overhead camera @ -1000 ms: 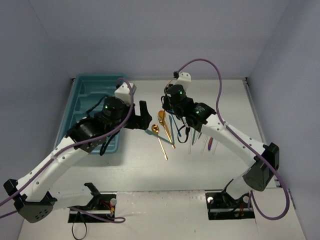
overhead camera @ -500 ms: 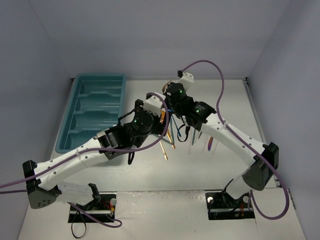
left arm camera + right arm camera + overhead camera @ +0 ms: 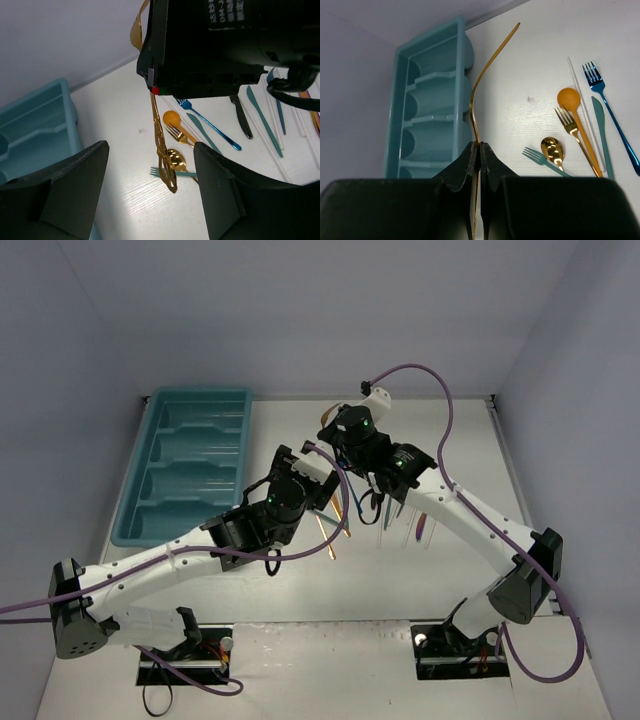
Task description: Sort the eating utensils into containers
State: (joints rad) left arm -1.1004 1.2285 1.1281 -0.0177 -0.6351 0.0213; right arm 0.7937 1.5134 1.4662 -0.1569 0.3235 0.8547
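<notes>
above the table (image 3: 535, 60), the right gripper (image 3: 479, 146) is clenched on a gold utensil (image 3: 479, 95) hanging between the spread jaws of the left gripper (image 3: 150, 172); left should pinch squarely before right lets go, tray (image 3: 400, 100) well apart.

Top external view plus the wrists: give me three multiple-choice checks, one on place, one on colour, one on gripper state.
1. The teal tray sits: A at the far left of the table; B at its far right; C between the arm bases.
2. The utensil in the right gripper is: A blue; B gold; C black.
3. The left gripper is: A shut on a fork; B open, gripping nothing; C shut on a spoon.
1 A: it lies left of both grippers. 2 B: shut jaws pinch a gold handle. 3 B: jaws apart, gold utensil between, not yet gripped.
</notes>
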